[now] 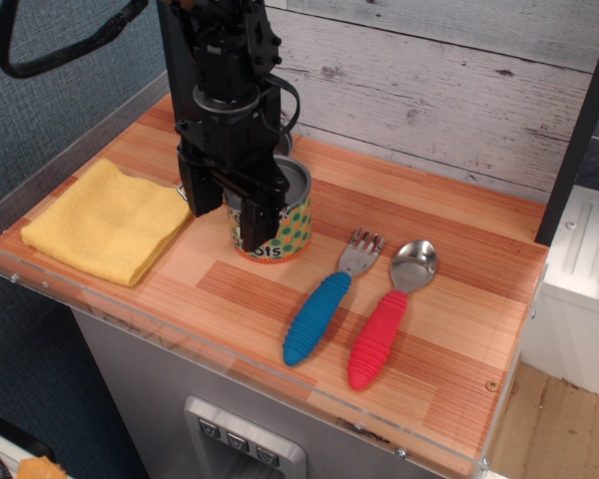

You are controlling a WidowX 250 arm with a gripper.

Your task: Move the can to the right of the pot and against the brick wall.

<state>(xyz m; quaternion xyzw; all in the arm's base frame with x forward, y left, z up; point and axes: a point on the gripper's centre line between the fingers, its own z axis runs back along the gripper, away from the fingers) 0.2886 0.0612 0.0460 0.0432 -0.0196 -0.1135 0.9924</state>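
While a yellow cloth [105,221] lies at nine o'clock and a blue-handled fork [324,304] at four, the gripper [230,210] grips the Peas & Carrots can [280,220] on the wooden surface [429,269], hiding the pot.

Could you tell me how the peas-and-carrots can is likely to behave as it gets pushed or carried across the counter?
The can looks rigid, so it should probably keep its shape in the pincer. It is short and wide, standing upright, so tipping seems unlikely. On its side, the round wall would likely roll on the smooth wooden counter.
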